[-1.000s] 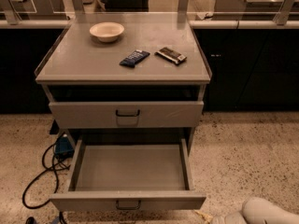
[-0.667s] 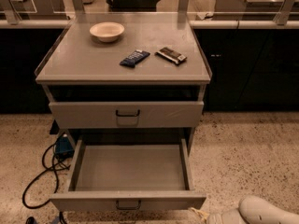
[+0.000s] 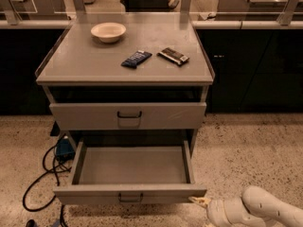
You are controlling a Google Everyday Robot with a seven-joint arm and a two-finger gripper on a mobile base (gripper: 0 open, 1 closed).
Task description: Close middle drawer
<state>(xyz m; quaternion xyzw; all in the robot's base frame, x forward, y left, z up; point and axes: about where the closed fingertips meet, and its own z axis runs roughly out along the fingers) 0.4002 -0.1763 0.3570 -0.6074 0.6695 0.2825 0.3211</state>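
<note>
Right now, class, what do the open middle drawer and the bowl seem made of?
The middle drawer: probably grey painted metal, matte, with thin walls. The bowl: ceramic or plastic, cream, smooth sheen. The gripper is by the drawer's front right corner.

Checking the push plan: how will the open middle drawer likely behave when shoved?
The middle drawer looks empty, so probably light and easy-sliding. The gripper sits by its right front corner; an off-centre push there may skew it slightly.

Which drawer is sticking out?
The middle drawer, the lower low-fronted one, is pulled out; the taller-fronted drawer above is shut. The end effector sits by the open drawer's front right corner.
</note>
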